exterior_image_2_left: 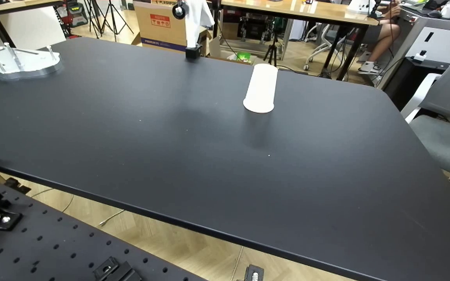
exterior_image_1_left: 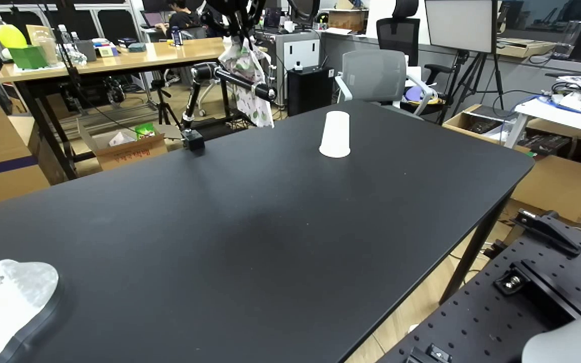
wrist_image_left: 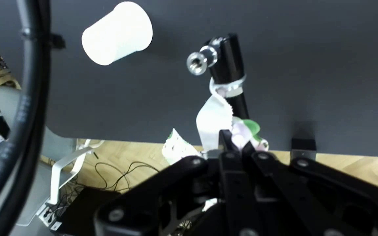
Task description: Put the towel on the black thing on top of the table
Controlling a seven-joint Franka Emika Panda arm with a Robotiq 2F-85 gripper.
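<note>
Claw (wrist_image_left: 237, 141) nearly closed, patterned white towel (exterior_image_1_left: 253, 107) pinched, hanging down

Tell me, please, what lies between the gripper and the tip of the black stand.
In the wrist view, the towel lies there, from the gripper up to a white loop apparently around the black stand.

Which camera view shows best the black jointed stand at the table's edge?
An exterior view, because it shows the stand from base to tip. In an exterior view where the towel hides its middle, base and a round part show. The wrist view shows tip and base from above; the gripper hides the middle.
</note>
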